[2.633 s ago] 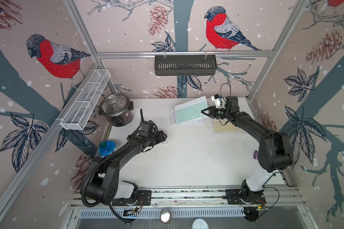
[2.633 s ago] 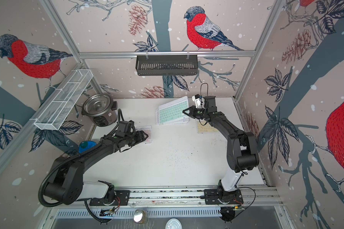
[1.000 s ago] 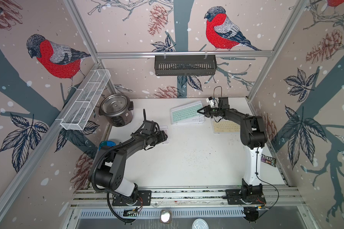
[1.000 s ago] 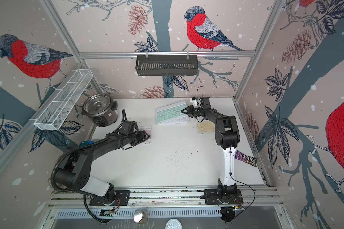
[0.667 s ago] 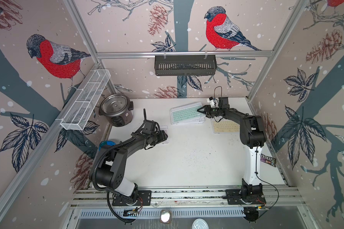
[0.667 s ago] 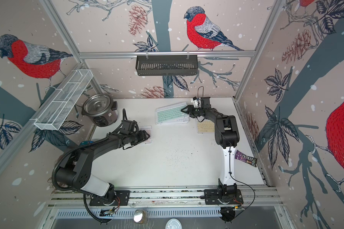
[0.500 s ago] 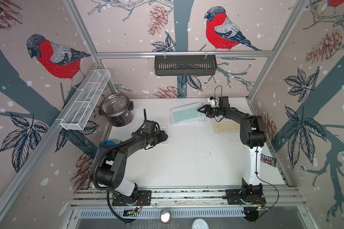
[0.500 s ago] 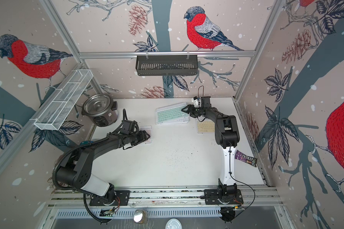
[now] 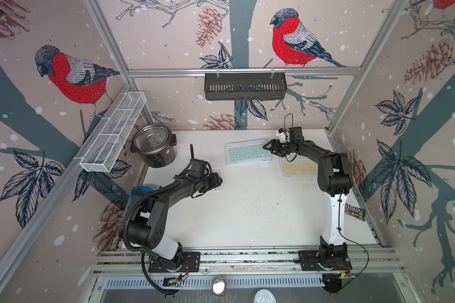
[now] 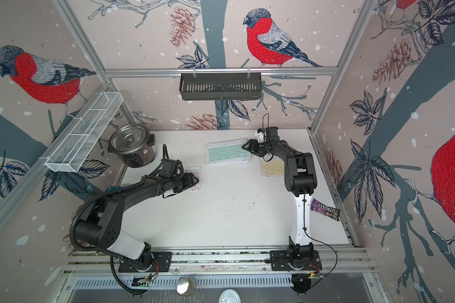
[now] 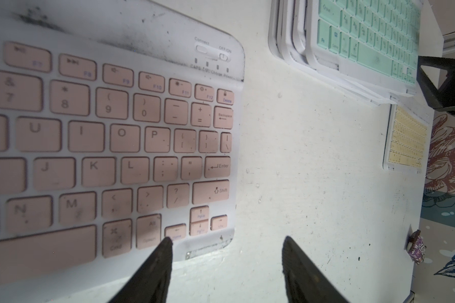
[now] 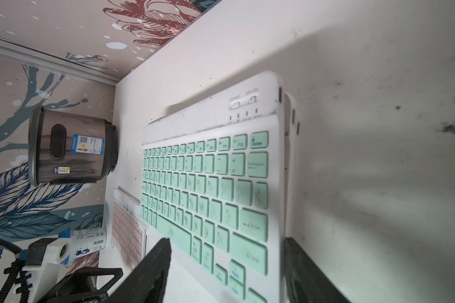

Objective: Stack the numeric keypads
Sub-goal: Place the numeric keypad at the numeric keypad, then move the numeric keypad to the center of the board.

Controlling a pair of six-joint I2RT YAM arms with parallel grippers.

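The stack point(image 10: 226, 160), mint keypad point(image 12: 208, 189) on top, lies just ahead of the right jaws, which stand apart. Left to add: the pink keypad point(image 11: 111, 147) at the left jaws' parted tips, and the yellow keypad point(image 9: 297, 168) beside the right jaws.

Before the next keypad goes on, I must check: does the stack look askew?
Yes. The lower keypads are fanned: their edges stick out past the mint keypad on one side, not flush.

A cooker point(image 9: 153, 147) in the table's point(image 9: 247, 215) far left corner; white mesh tray point(image 9: 113, 131) and black rack point(image 9: 244, 86) hang on rails; candy bag point(image 10: 325, 210) by the right edge
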